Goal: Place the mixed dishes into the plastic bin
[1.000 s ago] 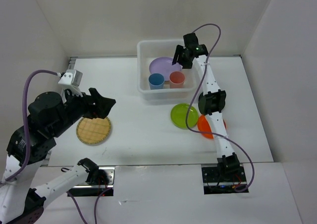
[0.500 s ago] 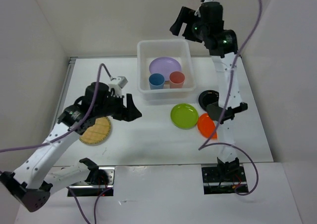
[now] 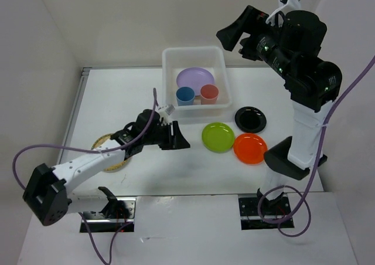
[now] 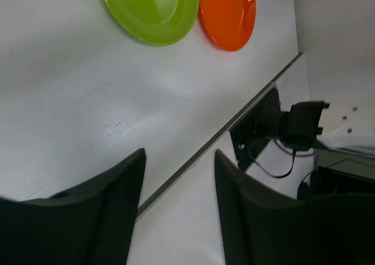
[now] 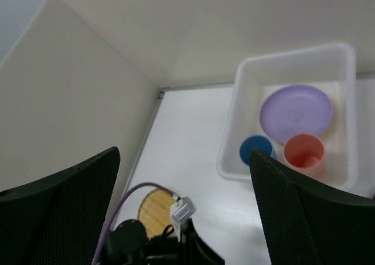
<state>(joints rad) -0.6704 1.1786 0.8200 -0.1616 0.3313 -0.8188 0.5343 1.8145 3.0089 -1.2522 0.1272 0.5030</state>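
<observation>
A: Starting with the top view, where's the task stuff?
B: The plastic bin is far centre and holds the lavender plate, blue cup and pink cup. The lime green plate, orange plate and black plate lie on the table just near-right of it. The bamboo plate is near left, partly under the left arm. I'd judge it roughly half done.
A: Grippers?
B: The left gripper is low, just left of the lime green plate and aimed at it, so that's probably the next pick. The right gripper is raised high over the bin's far right corner, likely parked clear.
A: Left wrist view?
B: Fingers are spread with only bare table between them. The lime green plate and orange plate are ahead; I can't tell if their edges touch. The plate lies flat, so I think it needs a low pinch on the rim.
A: Right wrist view?
B: Fingers are wide apart and empty, looking down on the bin. The cups sit side by side on the plate's near side. More plates could stack on the lavender one.
</observation>
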